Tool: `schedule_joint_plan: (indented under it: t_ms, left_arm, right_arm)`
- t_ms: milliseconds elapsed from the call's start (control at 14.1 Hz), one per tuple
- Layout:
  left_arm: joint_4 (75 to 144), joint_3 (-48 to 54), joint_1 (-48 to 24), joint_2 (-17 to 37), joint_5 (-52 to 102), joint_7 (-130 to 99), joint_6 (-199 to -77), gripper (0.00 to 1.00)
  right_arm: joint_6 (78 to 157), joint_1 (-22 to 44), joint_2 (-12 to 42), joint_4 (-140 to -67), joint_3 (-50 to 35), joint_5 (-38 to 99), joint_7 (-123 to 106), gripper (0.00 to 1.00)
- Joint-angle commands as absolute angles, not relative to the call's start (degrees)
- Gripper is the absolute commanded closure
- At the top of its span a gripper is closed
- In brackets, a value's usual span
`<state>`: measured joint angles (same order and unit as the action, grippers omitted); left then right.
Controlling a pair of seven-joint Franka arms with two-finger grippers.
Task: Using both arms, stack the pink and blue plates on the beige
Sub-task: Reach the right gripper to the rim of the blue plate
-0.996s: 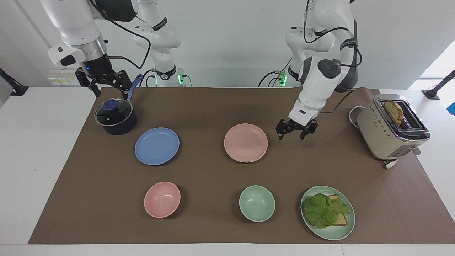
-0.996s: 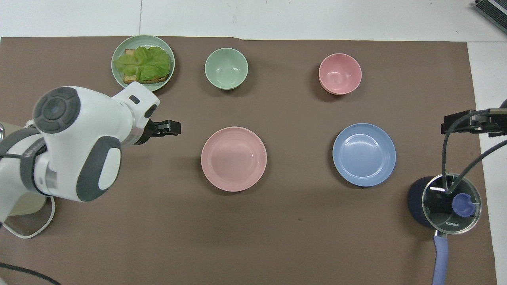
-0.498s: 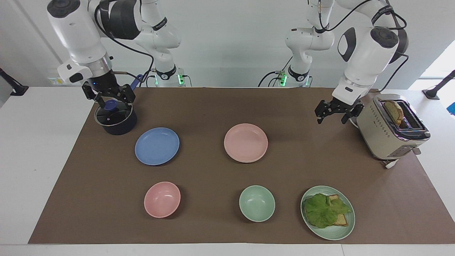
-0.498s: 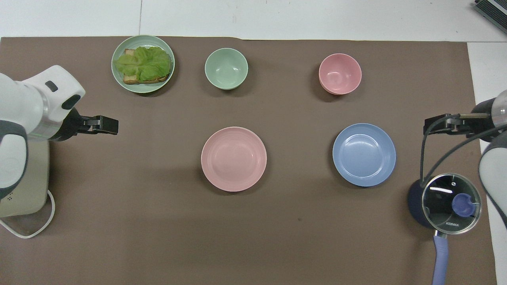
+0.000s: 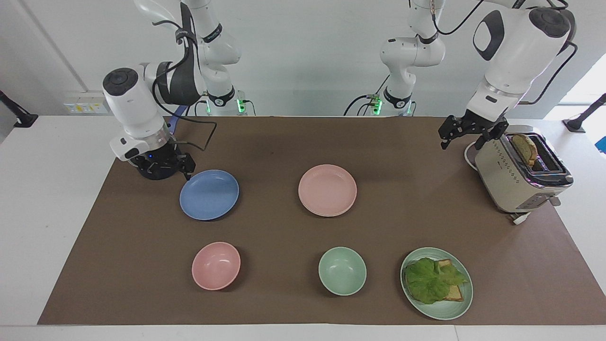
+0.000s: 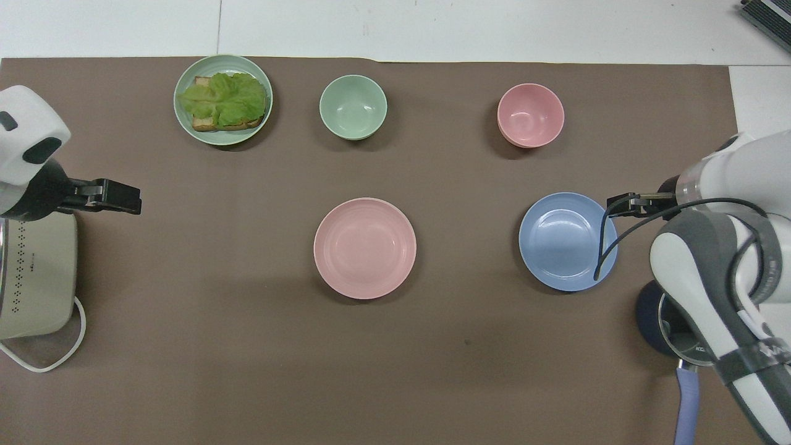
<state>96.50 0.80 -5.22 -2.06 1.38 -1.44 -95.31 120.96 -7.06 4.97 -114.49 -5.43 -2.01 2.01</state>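
blue plate (image 5: 209, 194): flat on the brown mat (image 5: 303, 227) toward the right arm's end, nothing on it
pink plate (image 5: 327, 190): mid-mat, well apart from the blue plate, bare on top; whether another plate lies under it, cannot tell
right gripper (image 5: 163, 166): at the blue plate's 10 o'clock edge in the facing view, fingers spread, holding nothing; touching the rim or not, cannot tell
left gripper (image 5: 466, 134): up in the air over the mat at the toaster's (image 5: 523, 171) 10 o'clock, fingers apart, empty
pot (image 6: 664, 324): dark, mostly hidden under the right arm, blue handle poking out at 6 o'clock overhead
pink bowl (image 5: 216, 265): farther from the robots than the blue plate
green bowl (image 5: 342, 271): beside the pink bowl
green plate (image 5: 436, 283): lettuce and toast on it, beside the green bowl
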Motion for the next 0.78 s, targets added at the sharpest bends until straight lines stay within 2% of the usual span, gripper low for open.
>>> schedule_joint_plan:
  t_ms: [0, 142, 569, 711]
  left_arm:
    - [91.33, 0.88, -4.75, -2.2, 0.44, -0.26, -88.52, 0.0]
    - [87.9, 0.97, -4.75, -2.2, 0.7, -0.26, -85.01, 0.0]
    - [89.12, 0.35, -4.39, -4.57, 2.1, -0.26, -84.38, 0.0]
    - [90.08, 0.44, -4.39, -5.18, 2.37, -0.09, -84.46, 0.0]
  right_arm:
    - [126.89, -8.34, 6.85, -117.59, -5.71, -2.11, -2.35, 0.0]
    - [128.32, -9.05, 7.82, -118.91, -5.71, -2.11, -3.6, 0.01]
    - [134.11, -10.54, 11.07, -122.86, -5.71, -2.11, -7.46, 0.23]
    - [135.0, -11.43, 11.69, -123.13, -5.71, -2.11, -9.22, 0.34]
